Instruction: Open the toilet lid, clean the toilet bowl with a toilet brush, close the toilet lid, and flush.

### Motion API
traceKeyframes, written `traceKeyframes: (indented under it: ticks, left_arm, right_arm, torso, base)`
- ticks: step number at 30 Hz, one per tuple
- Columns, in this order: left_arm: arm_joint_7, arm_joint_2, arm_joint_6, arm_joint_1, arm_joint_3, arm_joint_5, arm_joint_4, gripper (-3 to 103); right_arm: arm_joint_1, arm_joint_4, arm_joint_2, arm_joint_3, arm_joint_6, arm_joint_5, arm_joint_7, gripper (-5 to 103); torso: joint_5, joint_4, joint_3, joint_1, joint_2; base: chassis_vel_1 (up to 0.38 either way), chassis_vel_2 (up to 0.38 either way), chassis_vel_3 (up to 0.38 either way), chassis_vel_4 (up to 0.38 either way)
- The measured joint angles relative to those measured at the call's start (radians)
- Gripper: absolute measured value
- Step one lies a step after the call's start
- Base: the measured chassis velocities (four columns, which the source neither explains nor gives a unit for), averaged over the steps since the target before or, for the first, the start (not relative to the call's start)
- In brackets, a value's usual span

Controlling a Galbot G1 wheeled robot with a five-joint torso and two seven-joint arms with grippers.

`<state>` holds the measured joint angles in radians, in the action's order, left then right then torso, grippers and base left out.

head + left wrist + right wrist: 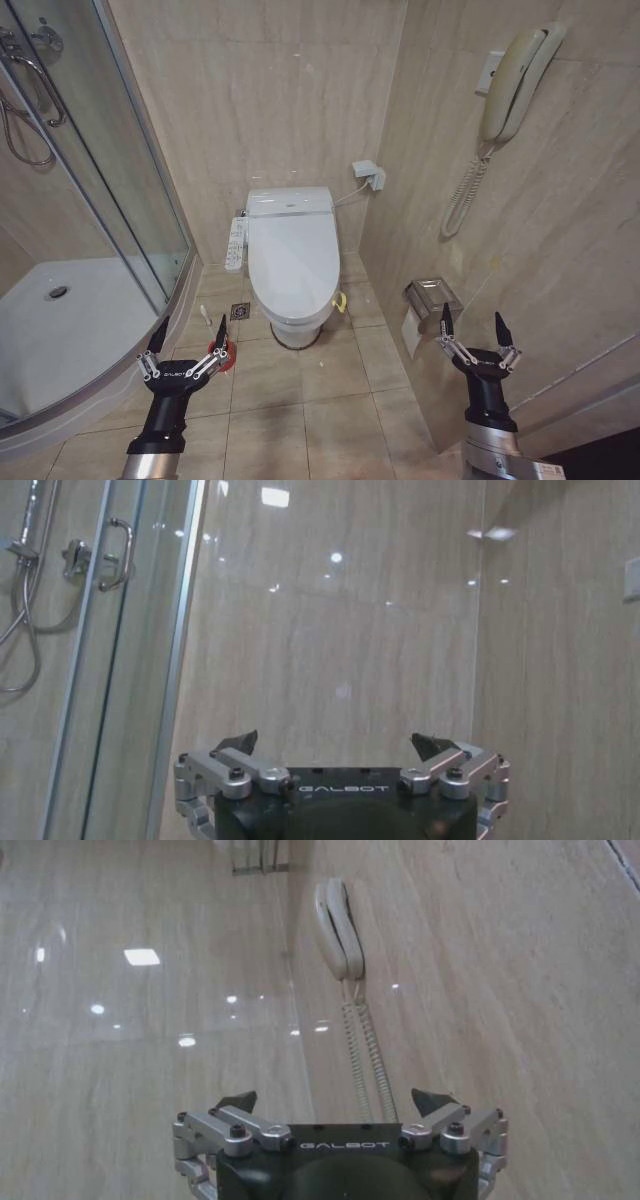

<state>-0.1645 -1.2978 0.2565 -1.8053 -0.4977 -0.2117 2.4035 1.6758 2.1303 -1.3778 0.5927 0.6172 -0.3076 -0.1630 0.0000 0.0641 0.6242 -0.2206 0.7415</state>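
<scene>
The white toilet lid [292,252] lies shut over the toilet against the far wall, a yellow loop [341,300] at its right edge. The toilet bowl is hidden beneath it. On the floor left of the toilet stands the toilet brush [219,343], a thin white handle in a red-orange cup holder. My left gripper [190,333] is raised at the lower left, open and holding nothing, with the brush just behind its right finger. My right gripper [473,325] is raised at the lower right, also open and holding nothing. The wrist views show the open left gripper [335,740] and right gripper [335,1099] against beige wall.
A glass shower enclosure [110,190] with a white tray [70,320] fills the left. On the right wall hang a telephone handset [515,75] and a metal paper holder [432,297]. A control panel [235,244] sits left of the toilet, a floor drain [240,311] nearby.
</scene>
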Motion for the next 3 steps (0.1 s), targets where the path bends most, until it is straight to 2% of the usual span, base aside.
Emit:
traceKeyframes:
  ticks: [3]
  left_arm:
    - [0.0,0.0,0.0,0.0,0.0,0.0,0.0,100]
  right_arm:
    - [0.0,0.0,0.0,0.0,0.0,0.0,0.0,100]
  torso:
    - [0.0,0.0,0.0,0.0,0.0]
  base:
    - [0.0,0.0,0.0,0.0]
